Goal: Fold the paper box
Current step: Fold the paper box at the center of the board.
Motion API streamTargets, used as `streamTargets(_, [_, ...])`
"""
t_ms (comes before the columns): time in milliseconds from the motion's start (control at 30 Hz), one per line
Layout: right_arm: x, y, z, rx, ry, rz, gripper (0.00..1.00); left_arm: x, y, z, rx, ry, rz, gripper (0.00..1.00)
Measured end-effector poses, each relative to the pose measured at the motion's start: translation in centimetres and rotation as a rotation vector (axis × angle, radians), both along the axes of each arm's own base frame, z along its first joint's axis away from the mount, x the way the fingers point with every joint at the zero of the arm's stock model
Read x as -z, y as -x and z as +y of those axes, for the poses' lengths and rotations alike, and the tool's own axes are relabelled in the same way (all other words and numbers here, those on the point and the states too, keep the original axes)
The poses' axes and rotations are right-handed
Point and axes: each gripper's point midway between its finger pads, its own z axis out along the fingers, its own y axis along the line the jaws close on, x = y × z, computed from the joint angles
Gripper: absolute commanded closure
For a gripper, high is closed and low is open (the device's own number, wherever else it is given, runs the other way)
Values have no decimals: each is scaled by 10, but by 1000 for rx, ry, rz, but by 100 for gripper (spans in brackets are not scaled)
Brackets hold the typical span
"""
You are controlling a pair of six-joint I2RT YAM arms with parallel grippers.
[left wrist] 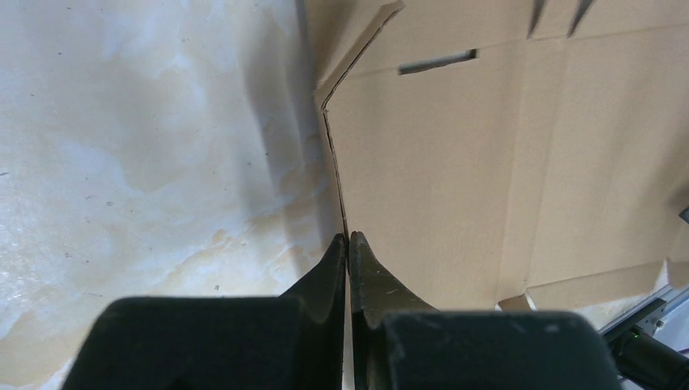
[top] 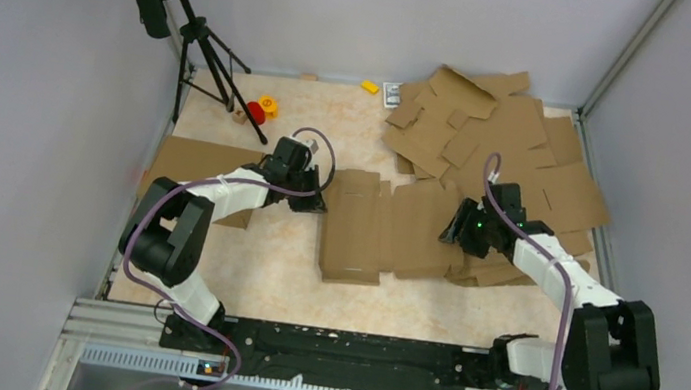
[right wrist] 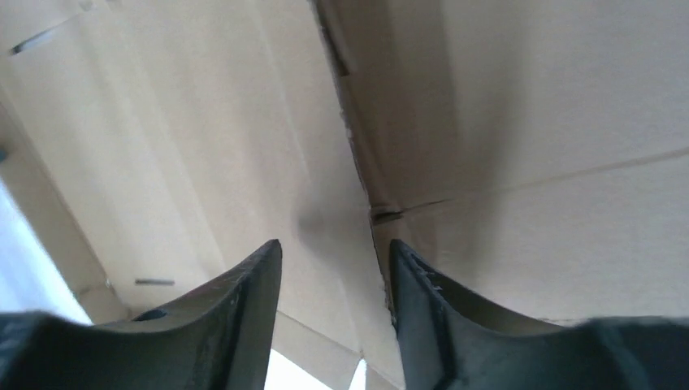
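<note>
Two grippers on the job, one at either side of the paper box (top: 382,228). Left gripper (left wrist: 348,237) clenched tight with the box's outer edge pinched between its fingertips, low over the table (left wrist: 138,162). Probably parked there as a stop against sliding during work on the far side. Right gripper (right wrist: 335,245) spread apart and grasping nothing, fingers straddling a seam between two cardboard panels (second panel part of the box or of the pile: impossible to tell from the wrist view). Likely poised to catch a flap edge and lift it.

Between the two tools: box lying mostly flat on the table, unfolded, slots showing. Greater spread running from one gripper across to the other. Fold lines at right angles to that, pointing from the arm bases toward the far wall. Just beyond the right gripper, overlapping the box's edge on that side, a loose pile of cardboard blanks (top: 500,140). Nothing visibly standing upright as a wall, so folding judged barely begun.
</note>
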Motion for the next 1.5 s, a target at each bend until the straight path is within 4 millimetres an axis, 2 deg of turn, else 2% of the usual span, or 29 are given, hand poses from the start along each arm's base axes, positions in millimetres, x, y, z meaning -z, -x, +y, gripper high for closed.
streamTargets(67, [-5, -1, 10, -41, -48, -12, 68, 0, 0, 1, -1, -5, -2, 100])
streamTargets(133, [-16, -3, 18, -72, -97, -48, 72, 1, -1, 2, 0, -7, -3, 100])
streamTargets(300, [-55, -5, 41, -165, -230, -169, 74, 0, 0, 0, 7, -2, -1, 100])
streamTargets(400, [-66, -2, 51, -211, -284, -190, 75, 0, 1, 0, 10, 2, 1, 100])
streamTargets(600, [-73, 8, 68, -285, -340, -190, 75, 3, 2, -1, 12, 1, 8, 100])
streamTargets(867, [-79, 27, 99, -406, -375, -190, 75, 3, 3, -2, 22, 8, 11, 100])
streamTargets(1067, [-80, 26, 104, -389, -408, -197, 78, 3, 3, -3, 28, 8, 10, 100])
streamTargets(1500, [-86, 30, 117, -359, -570, -244, 93, 3, 4, -3, 32, 4, 10, 100])
